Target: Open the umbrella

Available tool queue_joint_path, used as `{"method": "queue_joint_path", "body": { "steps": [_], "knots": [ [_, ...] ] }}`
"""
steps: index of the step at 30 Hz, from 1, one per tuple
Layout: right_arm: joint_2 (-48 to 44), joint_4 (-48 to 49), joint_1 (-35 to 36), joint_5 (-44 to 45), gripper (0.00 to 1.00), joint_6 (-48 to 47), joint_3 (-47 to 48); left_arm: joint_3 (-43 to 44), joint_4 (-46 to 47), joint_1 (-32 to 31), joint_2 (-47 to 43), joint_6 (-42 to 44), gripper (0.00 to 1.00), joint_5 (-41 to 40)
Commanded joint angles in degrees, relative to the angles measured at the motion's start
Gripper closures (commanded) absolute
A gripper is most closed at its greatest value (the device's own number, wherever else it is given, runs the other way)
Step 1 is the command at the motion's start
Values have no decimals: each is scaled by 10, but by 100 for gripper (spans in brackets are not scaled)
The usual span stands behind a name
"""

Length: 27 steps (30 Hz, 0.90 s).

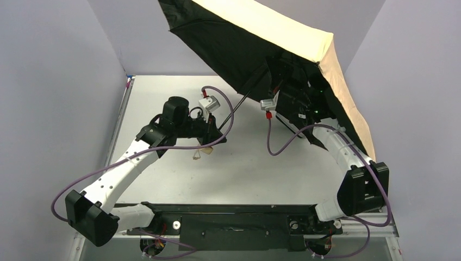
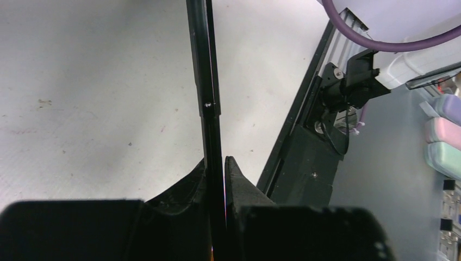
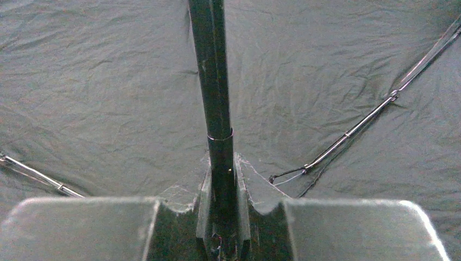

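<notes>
Bench (image 1: 163, 92): pale, flat, scuffed, walled on three sides. Umbrella (image 1: 234, 43): canopy spread and tilted above the far right of the bench, black underside toward the arms, tan outer face showing along the top and right edge. Left arm (image 1: 125, 168) and right arm (image 1: 348, 157): white and black, with purple cables (image 1: 282, 144). Right end effector (image 3: 222, 163): under the canopy, fingers clamped on the shaft (image 3: 212, 65). Left end effector (image 2: 217, 163): fingers clamped on the lower shaft, just above the bench. Shaft: thin, black, sloping from the canopy down to the left. Ribs (image 3: 353, 128): thin metal, lying against the black fabric. Tan loop (image 1: 201, 155): hanging just below the left end effector.
</notes>
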Motion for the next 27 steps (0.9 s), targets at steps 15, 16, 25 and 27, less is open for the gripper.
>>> {"method": "queue_joint_path", "body": {
  "steps": [15,16,25,27],
  "knots": [
    [51,57,-151,523,93,22,167,-44,-278,6,-46,134,100,36],
    [52,56,-154,531,93,22,172,-42,-281,6,-46,136,100,37],
    [86,53,-176,572,92,28,221,-23,-315,-2,-39,168,100,22],
    [93,50,-183,579,91,32,235,-18,-325,-8,-32,176,100,16]
  ]
}}
